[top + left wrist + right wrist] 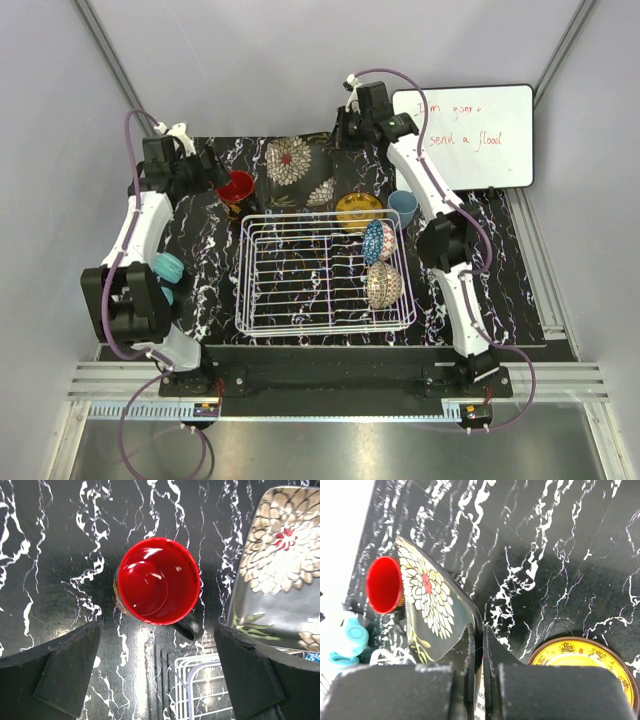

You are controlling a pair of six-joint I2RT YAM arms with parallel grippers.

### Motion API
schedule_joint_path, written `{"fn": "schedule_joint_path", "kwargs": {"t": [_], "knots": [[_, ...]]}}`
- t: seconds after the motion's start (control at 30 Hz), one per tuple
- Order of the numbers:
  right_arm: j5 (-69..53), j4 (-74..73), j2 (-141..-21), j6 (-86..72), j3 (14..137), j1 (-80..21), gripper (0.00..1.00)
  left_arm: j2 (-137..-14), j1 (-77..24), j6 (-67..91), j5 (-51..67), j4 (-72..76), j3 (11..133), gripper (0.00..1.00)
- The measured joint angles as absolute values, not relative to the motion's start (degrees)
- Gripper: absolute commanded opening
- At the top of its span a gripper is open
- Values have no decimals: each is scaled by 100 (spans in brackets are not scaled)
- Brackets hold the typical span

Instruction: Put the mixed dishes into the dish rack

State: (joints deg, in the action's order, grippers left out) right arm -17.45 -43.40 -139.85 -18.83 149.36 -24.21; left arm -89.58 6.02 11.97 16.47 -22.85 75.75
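The dish rack (325,318) sits in the middle of the black marbled worktop (215,285), its long axis running left to right in the top view. Two small bowls stand on edge at its right end. The blue bowl (378,240) is the farther one, and the beige-brown bowl (383,285) is just in front of it. Beyond the rack's far right corner the yellow plate (357,210) lies flat, with the light blue cup (403,207) upright just to its right. Farther back lies the floral saucer (298,168), patterned face up. The right gripper (481,630) has its fingers (465,645) pinched narrowly on the saucer's far right rim. In the right wrist view the dish looks tipped rather than flat, though how far off the worktop I cannot tell. The red mug (157,580) stands upright, mouth up, just left of the saucer and beyond the rack's far left corner. Its dark handle points back toward the rack. The left gripper (157,652) hangs above the mug with its fingers (70,665) spread wide, touching nothing. Two teal rounded objects (168,268) lie by the left arm, well left of the rack. A whiteboard (475,135) with red writing stands at the far right.
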Motion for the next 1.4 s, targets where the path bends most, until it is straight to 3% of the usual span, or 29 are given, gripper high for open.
{"fn": "schedule_joint_path", "kwargs": {"t": [0.23, 0.53, 0.7, 1.03, 1.17, 1.4], "knots": [[-1745, -4348, -13030, -1835, 14208, -2421, 0, -8718, 602, 1116, 1704, -2261, 7575, 99], [-1870, -4069, -10798, -1721, 11885, -2421, 0, -8414, 580, 1103, 2200, -2274, 7583, 99], [-1944, -3363, -9441, -1533, 9876, -2423, 0, -8431, 388, 1184, 3269, -2657, 7839, 99], [-1872, -2480, -8576, -1114, 8252, -2421, 0, -8423, 36, 281, 5533, -3581, 8099, 99], [-1837, -2399, -8436, -1046, 8125, -2421, 0, -8302, 34, 158, 5509, -3806, 8071, 99], [-1758, -2279, -8165, -1028, 8108, -2414, 0, -7566, 1, 626, 4180, -4036, 7988, 99]]}}
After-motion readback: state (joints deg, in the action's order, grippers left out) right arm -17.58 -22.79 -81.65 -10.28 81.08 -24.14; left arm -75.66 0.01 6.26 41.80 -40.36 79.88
